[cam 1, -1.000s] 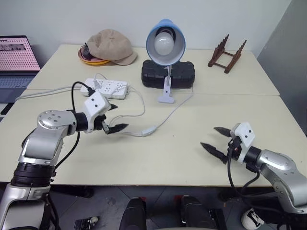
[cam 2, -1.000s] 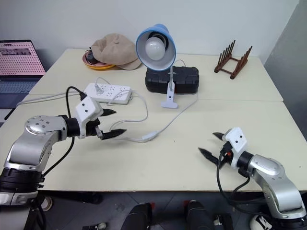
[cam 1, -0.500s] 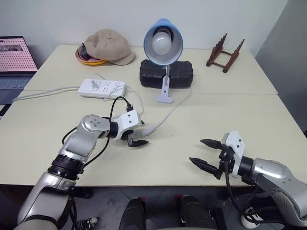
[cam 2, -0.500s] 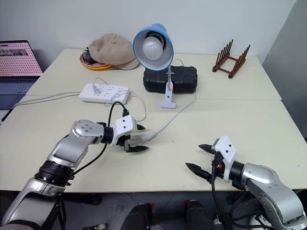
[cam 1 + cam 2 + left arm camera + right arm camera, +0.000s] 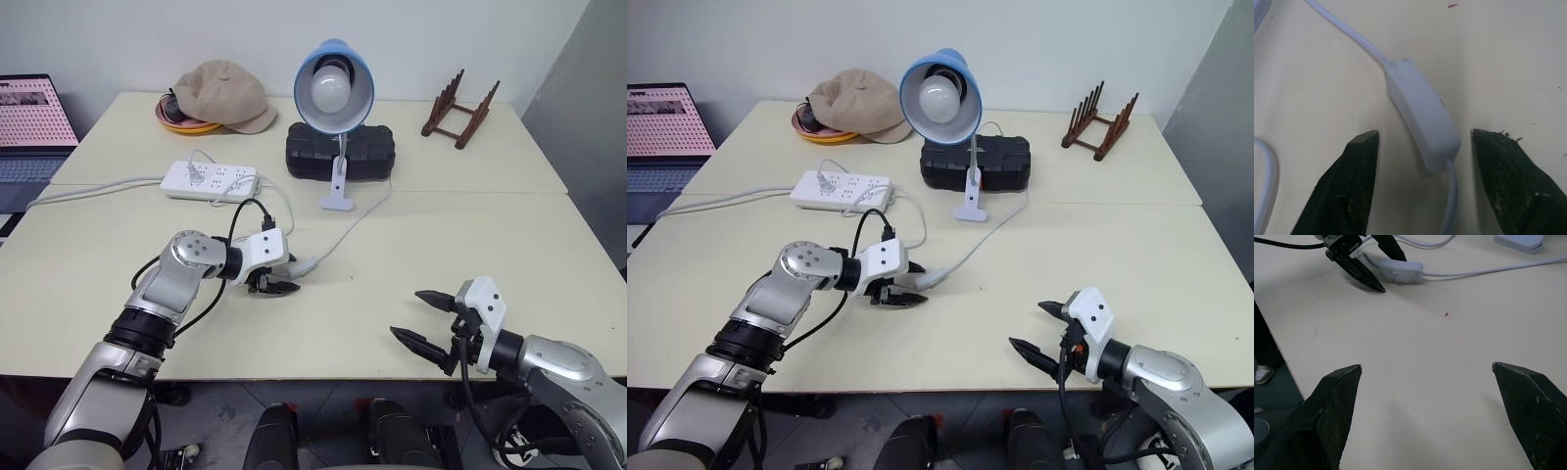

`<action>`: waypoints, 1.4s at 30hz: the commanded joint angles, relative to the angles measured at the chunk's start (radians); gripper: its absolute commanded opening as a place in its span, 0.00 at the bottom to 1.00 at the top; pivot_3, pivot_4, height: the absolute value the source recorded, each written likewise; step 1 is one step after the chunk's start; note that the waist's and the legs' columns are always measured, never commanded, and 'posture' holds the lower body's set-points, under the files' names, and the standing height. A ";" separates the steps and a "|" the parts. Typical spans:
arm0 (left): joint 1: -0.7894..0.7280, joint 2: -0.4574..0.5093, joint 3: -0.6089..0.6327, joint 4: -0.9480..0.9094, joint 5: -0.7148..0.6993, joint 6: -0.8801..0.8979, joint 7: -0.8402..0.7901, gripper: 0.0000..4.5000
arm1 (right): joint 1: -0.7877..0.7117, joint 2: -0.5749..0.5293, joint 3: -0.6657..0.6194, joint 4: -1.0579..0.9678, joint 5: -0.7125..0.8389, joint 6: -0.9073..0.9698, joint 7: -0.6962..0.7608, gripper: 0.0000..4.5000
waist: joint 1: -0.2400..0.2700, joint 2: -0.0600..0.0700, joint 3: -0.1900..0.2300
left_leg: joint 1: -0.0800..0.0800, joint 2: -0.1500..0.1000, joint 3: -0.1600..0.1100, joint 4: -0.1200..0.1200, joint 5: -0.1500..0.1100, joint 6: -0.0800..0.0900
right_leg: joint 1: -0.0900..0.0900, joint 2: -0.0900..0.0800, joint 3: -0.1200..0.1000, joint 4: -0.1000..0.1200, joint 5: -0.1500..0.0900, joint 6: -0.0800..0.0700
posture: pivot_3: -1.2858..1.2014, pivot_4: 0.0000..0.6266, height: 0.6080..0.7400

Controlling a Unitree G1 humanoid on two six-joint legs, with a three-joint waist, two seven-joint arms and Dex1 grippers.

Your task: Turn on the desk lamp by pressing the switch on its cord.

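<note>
Left claw now straddling the switch

Down from beside the power strip [image 5: 211, 181] onto the switch [image 5: 1422, 117], left gripper [image 5: 277, 282] half-narrowed, fingers [image 5: 1349, 186] either side, not pinching (lamp [image 5: 335, 88] far centre, unlit); right gripper [image 5: 423, 318] wide open, empty, near right; squeeze looks imminent

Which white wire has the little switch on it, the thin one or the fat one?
The thin cord running from the desk lamp carries the switch. The thicker power-strip cable has none.
</note>
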 commanded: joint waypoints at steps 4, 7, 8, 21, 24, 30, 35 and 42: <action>-0.023 -0.006 0.023 0.011 0.010 -0.001 0.016 0.32 | -0.014 -0.007 -0.030 -0.029 0.025 -0.002 -0.002 1.00 | 0.000 0.000 0.000 | 0.000 0.000 0.000 0.000 0.000 0.000 | 0.000 0.000 0.000 0.000 0.000 0.000 | 0.52 0.24 1.00; -0.034 -0.023 0.035 0.027 0.004 0.010 0.037 0.16 | -0.025 -0.005 -0.024 -0.021 0.021 -0.002 -0.005 1.00 | 0.001 0.000 0.000 | 0.000 0.000 0.000 0.000 0.000 0.000 | 0.000 0.000 0.000 0.000 0.000 0.000 | 0.52 0.24 1.00; -0.034 -0.026 0.037 0.027 0.002 0.013 0.040 0.11 | -0.024 -0.005 -0.024 -0.022 0.021 -0.003 -0.005 1.00 | 0.001 0.000 0.000 | 0.000 0.000 0.000 0.000 0.000 0.000 | 0.001 0.000 0.000 0.000 0.000 0.000 | 0.52 0.24 1.00; -0.048 -0.131 0.374 -0.297 -0.716 1.146 0.015 0.08 | -0.157 0.216 -0.160 0.119 0.670 0.250 -0.217 1.00 | -0.005 0.000 0.000 | 0.000 0.000 -0.003 0.001 0.000 0.000 | 0.001 0.000 -0.001 0.002 0.000 0.000 | 0.52 0.24 1.00; -0.075 -0.194 0.470 -0.331 -0.847 1.344 0.078 0.08 | -0.205 0.237 -0.159 0.184 0.922 0.275 -0.311 1.00 | -0.008 0.000 0.000 | 0.000 0.000 -0.004 0.001 0.000 0.000 | 0.001 0.001 -0.002 0.003 0.000 0.000 | 0.52 0.24 1.00; -0.083 -0.284 0.549 -0.338 -1.027 1.474 0.221 0.08 | -0.297 0.243 -0.110 0.233 1.262 0.215 -0.479 1.00 | -0.015 0.000 0.000 | 0.001 0.000 -0.005 0.002 0.001 0.001 | 0.002 0.002 -0.002 0.004 0.000 0.000 | 0.52 0.24 1.00; -0.040 -0.307 0.546 -0.363 -1.183 1.474 0.349 0.08 | -0.325 0.229 -0.058 0.213 1.336 0.184 -0.536 1.00 | -0.020 0.000 0.000 | 0.001 0.000 -0.005 0.002 0.001 0.001 | 0.002 0.002 -0.002 0.004 0.002 0.003 | 0.52 0.24 1.00; -0.022 -0.316 0.551 -0.361 -1.321 1.474 0.482 0.08 | -0.350 0.219 -0.008 0.207 1.324 0.161 -0.557 1.00 | -0.020 0.000 0.000 | 0.001 0.000 -0.005 0.002 0.001 0.001 | 0.002 0.002 -0.002 0.004 0.000 0.001 | 0.52 0.24 1.00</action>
